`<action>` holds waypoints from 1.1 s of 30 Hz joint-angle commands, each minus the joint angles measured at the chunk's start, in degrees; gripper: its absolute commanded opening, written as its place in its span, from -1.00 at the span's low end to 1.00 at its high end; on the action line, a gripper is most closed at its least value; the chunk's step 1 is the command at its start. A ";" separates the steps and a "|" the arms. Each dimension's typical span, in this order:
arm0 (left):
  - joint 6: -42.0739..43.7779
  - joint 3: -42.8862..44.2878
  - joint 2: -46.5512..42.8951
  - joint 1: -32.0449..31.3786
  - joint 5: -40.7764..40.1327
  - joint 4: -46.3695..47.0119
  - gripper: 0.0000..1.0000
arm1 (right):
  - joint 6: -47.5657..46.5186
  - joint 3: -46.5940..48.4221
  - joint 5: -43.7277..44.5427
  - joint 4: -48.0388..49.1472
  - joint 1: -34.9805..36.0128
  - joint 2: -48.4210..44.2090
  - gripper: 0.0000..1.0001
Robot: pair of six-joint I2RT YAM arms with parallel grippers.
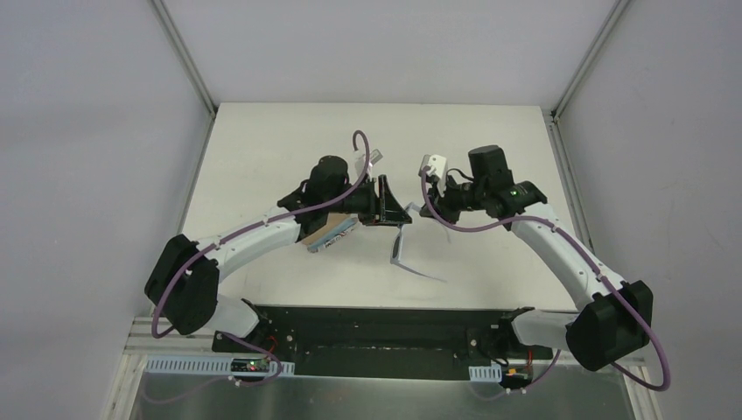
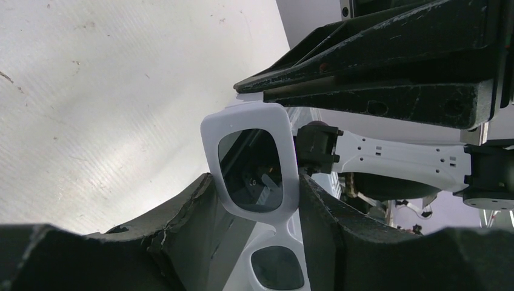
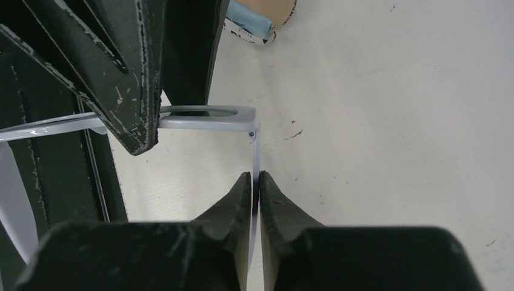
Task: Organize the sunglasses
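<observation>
Both sunglasses (image 2: 254, 170) temples point right; the front runs near-to-far.

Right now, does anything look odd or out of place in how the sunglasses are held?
Yes. The right claw pinches one thin temple arm of the sunglasses close to its hinge while the left claw clamps the front frame; that could strain the hinge.

White table (image 1: 262, 149), plain grey walls (image 1: 87, 131)
</observation>
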 commanded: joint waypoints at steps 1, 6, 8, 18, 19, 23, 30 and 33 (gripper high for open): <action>-2.84 -1.79 -0.76 1.02 1.39 7.80 -0.41 | 0.62 0.84 -2.31 0.30 0.80 -1.14 -0.65; -3.13 -4.76 -2.01 2.07 1.09 9.75 -0.53 | 3.91 3.27 -3.14 -2.02 0.25 0.58 -0.14; -2.49 -5.80 -2.83 2.35 0.80 9.75 -0.57 | 3.74 6.29 -5.23 -5.21 -1.21 1.64 -0.07; 2.71 -9.15 -7.10 2.83 0.75 8.60 -0.81 | 7.61 12.23 -7.67 -8.68 -9.85 7.93 -0.11; 2.71 -9.28 -7.50 2.86 0.67 8.72 -0.82 | 9.93 10.53 -5.46 -5.96 -9.65 8.15 -0.21; 1.77 -9.62 -8.34 2.89 0.07 9.88 -0.85 | 15.68 6.15 2.97 1.55 -7.48 8.60 -0.42; -1.07 -10.77 -8.78 2.90 -7.07 11.82 -0.90 | 14.32 4.07 0.80 1.22 -0.73 6.13 -0.48; -2.89 -11.54 -8.12 2.90 -8.77 13.83 -0.92 | 13.59 2.79 -4.39 0.57 2.15 5.01 -0.47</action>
